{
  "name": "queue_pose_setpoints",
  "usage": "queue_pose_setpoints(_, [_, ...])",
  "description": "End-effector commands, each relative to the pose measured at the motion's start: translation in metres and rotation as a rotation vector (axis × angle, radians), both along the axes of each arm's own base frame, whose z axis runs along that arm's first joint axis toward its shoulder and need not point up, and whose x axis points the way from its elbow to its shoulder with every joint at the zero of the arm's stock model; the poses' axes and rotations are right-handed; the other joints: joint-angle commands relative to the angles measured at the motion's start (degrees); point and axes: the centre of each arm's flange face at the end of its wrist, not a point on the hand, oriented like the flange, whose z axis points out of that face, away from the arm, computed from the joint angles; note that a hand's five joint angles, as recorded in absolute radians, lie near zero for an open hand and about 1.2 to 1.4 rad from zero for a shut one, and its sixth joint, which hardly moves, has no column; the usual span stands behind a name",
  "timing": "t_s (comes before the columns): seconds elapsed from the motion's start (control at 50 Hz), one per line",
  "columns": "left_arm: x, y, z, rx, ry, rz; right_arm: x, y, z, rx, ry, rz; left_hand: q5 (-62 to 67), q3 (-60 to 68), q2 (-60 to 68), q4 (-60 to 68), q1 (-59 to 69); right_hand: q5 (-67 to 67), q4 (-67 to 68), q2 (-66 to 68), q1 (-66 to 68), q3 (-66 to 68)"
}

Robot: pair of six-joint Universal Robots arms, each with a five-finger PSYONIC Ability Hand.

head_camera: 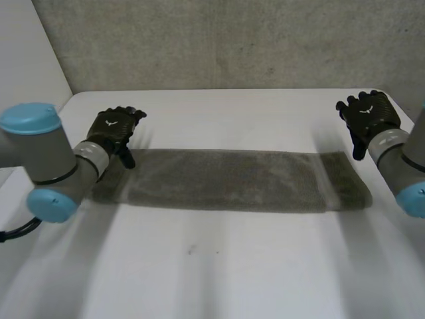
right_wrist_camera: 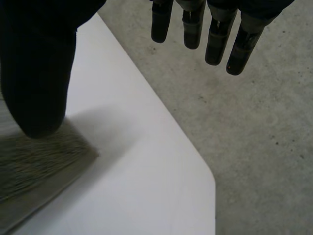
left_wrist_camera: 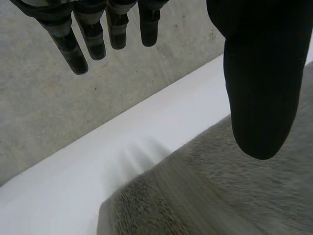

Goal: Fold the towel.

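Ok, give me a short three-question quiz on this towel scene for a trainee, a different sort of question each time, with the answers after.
1. True or false: the left hand has its fingers curled round a corner of the towel.
2. How does the towel lie on the white table? A: as a long flat strip. B: as a crumpled heap. C: as a tight roll.
3. Fill in: the right hand is by the towel's far ___ corner, by the robot's own sides.

Key: 1 false, its fingers are straight and hold nothing. 2 A. 3 right.
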Motion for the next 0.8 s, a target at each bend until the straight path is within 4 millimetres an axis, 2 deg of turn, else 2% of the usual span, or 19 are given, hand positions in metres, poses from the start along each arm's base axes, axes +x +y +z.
queue_pose_setpoints(0.02, [0.018,0.048,0.014,0.038,0.006,0.017,-0.009,0.042,0.0,0.12,0.005,-0.004,-1.79,0.12,0.14,0.08,-0.68,-4.04,-3.64,-3.19,-2.04,-2.38])
queue_pose_setpoints(0.04, [0.018,0.048,0.014,0.038,0.006,0.017,-0.013,0.048,-0.005,0.167,0.011,-0.012,-1.79,0.12,0.14,0.08,-0.68,-4.04,-3.64,-3.19,-2.04,-2.38])
queue_pose_setpoints(0.08, [0.027,0.063,0.012,0.059,0.002,0.032,-0.021,0.053,-0.013,0.218,0.015,-0.028,-1.79,0.12,0.14,0.08,-0.68,-4.04,-3.64,-3.19,-2.04,-2.38])
queue_pose_setpoints(0.12, [0.029,0.069,0.009,0.07,0.001,0.035,-0.031,0.061,-0.026,0.285,0.007,-0.029,-1.79,0.12,0.14,0.08,-0.68,0.89,1.29,1.73,2.88,2.54])
queue_pose_setpoints(0.26, [0.033,0.089,-0.005,0.099,-0.006,0.034,-0.038,0.069,-0.044,0.347,-0.045,0.043,-1.79,0.12,0.14,0.08,-0.68,11.67,12.07,12.52,13.67,13.33])
queue_pose_setpoints(0.34, [0.034,0.091,-0.009,0.072,-0.001,0.033,-0.038,0.066,-0.054,0.329,-0.072,0.073,-1.79,0.12,0.14,0.08,-0.68,15.56,15.96,16.41,17.56,17.22])
queue_pose_setpoints(0.38, [0.034,0.091,-0.01,0.06,0.002,0.033,-0.038,0.06,-0.067,0.302,-0.079,0.091,-1.79,0.12,0.14,0.08,-0.68,21.91,22.31,22.76,23.91,23.57])
queue_pose_setpoints(0.56, [0.031,0.092,-0.006,0.027,0.011,0.027,-0.041,0.051,-0.078,0.272,-0.074,0.085,-1.79,0.12,0.14,0.08,-0.68,38.77,39.17,39.62,40.77,40.43])
queue_pose_setpoints(0.6, [0.031,0.092,-0.007,0.029,0.011,0.027,-0.041,0.049,-0.084,0.284,-0.07,0.083,-1.79,0.12,0.14,0.08,-0.68,51.48,51.88,52.33,53.48,53.14])
queue_pose_setpoints(0.64, [0.031,0.092,-0.007,0.029,0.011,0.026,-0.042,0.048,-0.087,0.29,-0.068,0.081,-1.79,0.12,0.14,0.08,-0.68,56.05,56.45,56.9,58.05,57.71])
queue_pose_setpoints(0.66, [0.031,0.093,-0.008,0.033,0.01,0.026,-0.042,0.046,-0.088,0.291,-0.065,0.078,-1.79,0.12,0.14,0.08,-0.68,64.76,65.16,65.61,66.75,66.42])
queue_pose_setpoints(0.68, [0.032,0.095,-0.009,0.038,0.009,0.026,-0.042,0.046,-0.088,0.291,-0.065,0.078,-1.79,0.12,0.14,0.08,-0.68,64.84,65.24,65.69,66.84,66.5])
queue_pose_setpoints(0.72, [0.032,0.095,-0.009,0.038,0.009,0.026,-0.046,0.042,-0.087,0.286,-0.066,0.064,-1.79,0.12,0.14,0.08,-0.68,65.96,66.36,66.81,67.96,67.62])
queue_pose_setpoints(0.8, [0.031,0.096,-0.01,0.041,0.008,0.024,-0.072,0.028,-0.081,0.261,-0.067,-0.029,-1.79,0.12,0.14,0.08,-0.68,65.96,66.36,66.81,67.96,67.62])
